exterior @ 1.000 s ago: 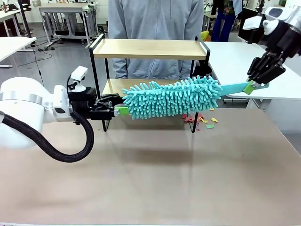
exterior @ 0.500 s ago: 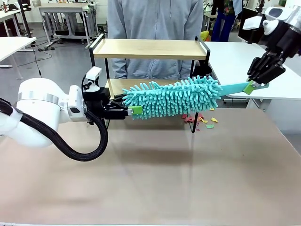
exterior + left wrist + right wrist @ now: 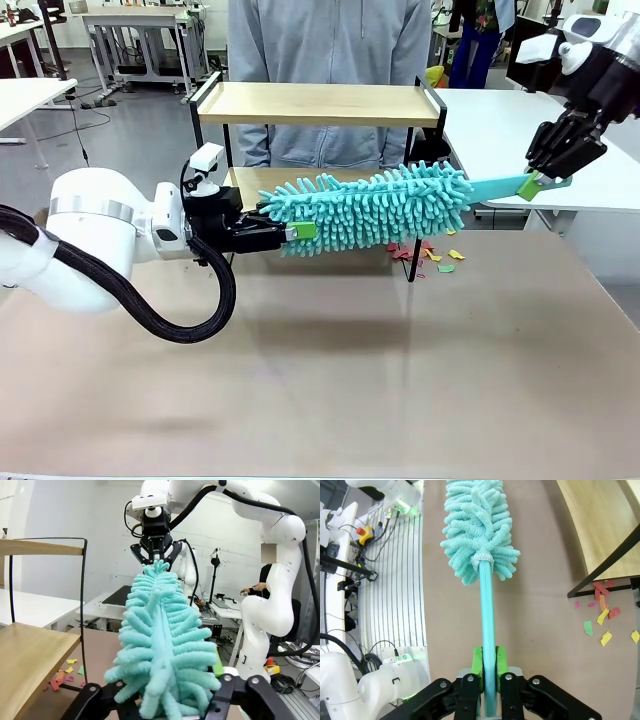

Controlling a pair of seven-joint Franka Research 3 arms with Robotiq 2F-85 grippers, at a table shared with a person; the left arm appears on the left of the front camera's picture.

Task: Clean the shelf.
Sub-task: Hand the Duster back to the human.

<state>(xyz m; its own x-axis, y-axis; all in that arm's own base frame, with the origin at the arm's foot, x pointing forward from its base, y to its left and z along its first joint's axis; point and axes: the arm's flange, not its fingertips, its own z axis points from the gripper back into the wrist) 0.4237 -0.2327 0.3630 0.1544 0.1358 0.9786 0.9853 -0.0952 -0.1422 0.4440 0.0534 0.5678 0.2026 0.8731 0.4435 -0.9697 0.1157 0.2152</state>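
Note:
The shelf [image 3: 315, 104] stands at the table's far side, its lower board [image 3: 30, 660] bare wood. A teal fluffy duster [image 3: 370, 205] hangs level in front of that lower board. My right gripper [image 3: 545, 180] is shut on the duster's handle [image 3: 487, 625], seen up close in the right wrist view [image 3: 489, 672]. My left gripper [image 3: 300, 232] is open, and its fingers straddle the free end of the duster head [image 3: 160, 640] with the jaws wide apart [image 3: 160, 685].
Coloured paper scraps [image 3: 430, 255] lie on the brown table beside the shelf's right leg. A person in a grey hoodie [image 3: 330, 40] stands right behind the shelf. A white table [image 3: 520, 130] is at the right.
My left gripper has moved right, from beside the duster's free end to around it. The right gripper and the duster have stayed where they were.

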